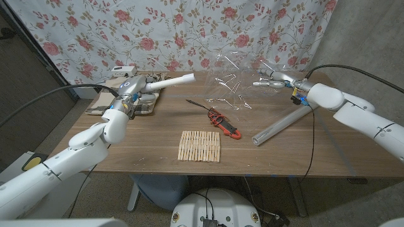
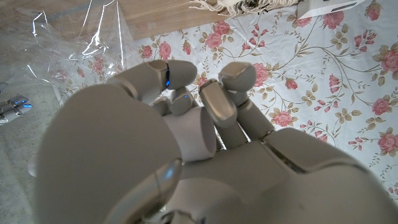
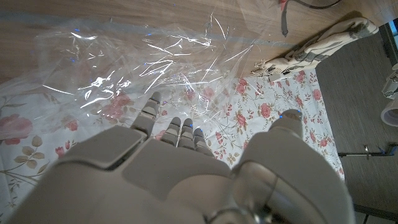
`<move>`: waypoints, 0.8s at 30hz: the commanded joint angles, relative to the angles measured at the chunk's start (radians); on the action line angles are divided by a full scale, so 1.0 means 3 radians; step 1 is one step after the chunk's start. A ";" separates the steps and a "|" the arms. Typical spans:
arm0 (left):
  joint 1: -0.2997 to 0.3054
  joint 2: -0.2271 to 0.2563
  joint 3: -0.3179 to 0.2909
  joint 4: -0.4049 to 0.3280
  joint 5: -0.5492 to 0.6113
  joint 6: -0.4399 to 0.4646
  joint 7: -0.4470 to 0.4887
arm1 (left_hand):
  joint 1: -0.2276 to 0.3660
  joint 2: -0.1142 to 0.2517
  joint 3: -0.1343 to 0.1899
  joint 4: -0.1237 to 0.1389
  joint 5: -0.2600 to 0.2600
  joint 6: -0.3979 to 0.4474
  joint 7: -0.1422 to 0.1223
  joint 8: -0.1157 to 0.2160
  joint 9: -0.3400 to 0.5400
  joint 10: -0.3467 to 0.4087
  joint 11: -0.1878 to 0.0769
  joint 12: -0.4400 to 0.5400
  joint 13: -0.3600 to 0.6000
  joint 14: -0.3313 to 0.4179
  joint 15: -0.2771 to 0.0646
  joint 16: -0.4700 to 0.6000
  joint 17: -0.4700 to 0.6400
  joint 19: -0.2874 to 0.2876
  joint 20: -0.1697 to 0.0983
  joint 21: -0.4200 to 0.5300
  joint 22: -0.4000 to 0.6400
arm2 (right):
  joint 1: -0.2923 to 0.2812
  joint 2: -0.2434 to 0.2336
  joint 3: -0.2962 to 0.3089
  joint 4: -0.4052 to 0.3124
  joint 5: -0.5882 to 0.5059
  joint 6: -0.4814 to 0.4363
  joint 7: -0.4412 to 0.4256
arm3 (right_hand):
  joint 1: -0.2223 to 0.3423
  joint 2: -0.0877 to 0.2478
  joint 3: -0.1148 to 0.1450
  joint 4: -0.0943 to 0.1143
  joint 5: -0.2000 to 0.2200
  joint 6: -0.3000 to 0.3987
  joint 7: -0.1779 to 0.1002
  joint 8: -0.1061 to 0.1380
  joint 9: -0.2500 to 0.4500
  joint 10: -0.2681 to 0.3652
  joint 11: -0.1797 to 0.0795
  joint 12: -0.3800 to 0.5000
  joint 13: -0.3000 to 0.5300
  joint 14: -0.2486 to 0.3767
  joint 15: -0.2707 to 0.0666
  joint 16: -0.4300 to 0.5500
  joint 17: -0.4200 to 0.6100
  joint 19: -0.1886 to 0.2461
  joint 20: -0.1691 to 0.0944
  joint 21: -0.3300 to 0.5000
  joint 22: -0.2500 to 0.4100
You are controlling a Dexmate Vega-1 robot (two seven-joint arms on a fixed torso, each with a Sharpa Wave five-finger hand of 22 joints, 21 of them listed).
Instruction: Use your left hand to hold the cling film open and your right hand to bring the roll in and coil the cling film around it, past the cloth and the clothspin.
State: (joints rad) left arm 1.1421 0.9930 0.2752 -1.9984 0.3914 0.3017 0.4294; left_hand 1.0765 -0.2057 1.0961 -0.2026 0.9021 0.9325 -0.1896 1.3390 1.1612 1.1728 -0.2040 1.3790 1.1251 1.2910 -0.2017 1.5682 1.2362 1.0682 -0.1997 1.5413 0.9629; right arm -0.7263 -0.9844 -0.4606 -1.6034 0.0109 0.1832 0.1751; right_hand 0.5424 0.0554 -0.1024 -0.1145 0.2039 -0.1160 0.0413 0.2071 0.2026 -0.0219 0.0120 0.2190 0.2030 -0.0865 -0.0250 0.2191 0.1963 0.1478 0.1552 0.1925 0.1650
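Up at the far edge, the film (image 1: pixel 237 82), flimsy and clingy, was near the open right hand (image 1: pixel 273 79); a white roll (image 1: pixel 172 82) was gripped by the left hand (image 1: pixel 132 87).

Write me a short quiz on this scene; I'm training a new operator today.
1. True or false: the left hand grips the white roll.
2. Which is nearest the cling film? A: the silver tube. B: the right hand. C: the clothespins.
3. Fill in: the clothespins lie in a row on the ____.
Key: 1 true; 2 B; 3 table.
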 commanded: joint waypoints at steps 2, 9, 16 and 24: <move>0.0024 0.0009 -0.0003 -0.0049 0.0001 0.0076 -0.0030 | -0.0018 0.0013 0.0008 -0.0004 -0.0011 0.0020 0.0000 0.0847 0.0307 0.0206 -0.0010 0.0682 0.0402 -0.0003 0.0004 -0.0003 0.0003 -0.0023 -0.0003 0.0011 0.0023 | 0.0032 -0.0054 -0.0027 0.0014 -0.0142 0.0102 0.0072 | -0.0020 -0.0035 -0.0030 -0.0002 0.0029 -0.0026 0.0001 -0.0002 0.0004 0.0015 -0.0007 0.0014 0.0013 0.0024 -0.0005 0.0013 0.0009 0.0019 -0.0011 0.0010 0.0009; 0.0004 0.0006 0.0021 -0.0063 0.0029 0.0099 -0.0034 | -0.0015 0.0012 0.0011 -0.0004 -0.0014 0.0021 0.0000 0.0847 0.0307 0.0206 -0.0010 0.0682 0.0403 -0.0008 0.0004 -0.0005 0.0004 -0.0014 -0.0010 0.0002 -0.0014 | 0.0056 -0.0077 -0.0065 0.0042 -0.0304 0.0182 0.0081 | -0.0032 -0.0046 -0.0038 0.0002 0.0036 -0.0037 0.0002 -0.0005 0.0005 0.0017 -0.0021 0.0012 0.0013 0.0031 -0.0012 0.0012 0.0008 0.0029 -0.0018 0.0009 0.0009; -0.0017 -0.0010 0.0038 -0.0063 0.0038 0.0119 -0.0038 | -0.0014 0.0014 0.0010 -0.0003 -0.0018 0.0019 0.0001 0.0846 0.0307 0.0204 -0.0010 0.0682 0.0402 -0.0009 0.0005 -0.0007 0.0003 -0.0014 -0.0007 0.0006 -0.0020 | 0.0039 -0.0136 -0.0067 -0.0011 -0.0506 0.0185 0.0036 | -0.0042 -0.0061 -0.0047 0.0004 0.0046 -0.0043 -0.0003 -0.0006 0.0005 0.0024 -0.0030 0.0009 0.0014 0.0063 -0.0025 0.0020 0.0007 0.0055 -0.0023 0.0013 0.0009; -0.0040 -0.0023 0.0058 -0.0061 0.0048 0.0137 -0.0040 | -0.0010 0.0024 -0.0017 0.0004 -0.0037 0.0013 0.0003 0.0846 0.0307 0.0199 -0.0009 0.0682 0.0402 0.0009 0.0005 -0.0012 -0.0004 -0.0022 -0.0006 0.0008 -0.0028 | 0.0005 -0.0207 -0.0030 -0.0033 -0.0625 0.0177 -0.0009 | -0.0052 -0.0074 -0.0056 0.0007 0.0057 -0.0033 -0.0006 0.0001 0.0006 0.0039 -0.0047 0.0009 0.0014 0.0049 -0.0027 0.0009 0.0006 0.0037 -0.0041 -0.0001 0.0009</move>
State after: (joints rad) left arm 1.1384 0.9913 0.2856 -2.0147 0.4010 0.3337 0.4200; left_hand 1.0765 -0.2058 1.0962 -0.2026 0.8981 0.9323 -0.1897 1.3390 1.1612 1.1728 -0.2040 1.3791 1.1251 1.2910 -0.2017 1.5681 1.2362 1.0683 -0.1997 1.5413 0.9545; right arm -0.7132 -1.0200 -0.4776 -1.6011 -0.1203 0.2366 0.1913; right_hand 0.5292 0.0422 -0.1090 -0.1129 0.2117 -0.1238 0.0411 0.2071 0.2024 -0.0094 -0.0005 0.2189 0.2030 -0.0693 -0.0316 0.2191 0.1952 0.1549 0.1481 0.1925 0.1650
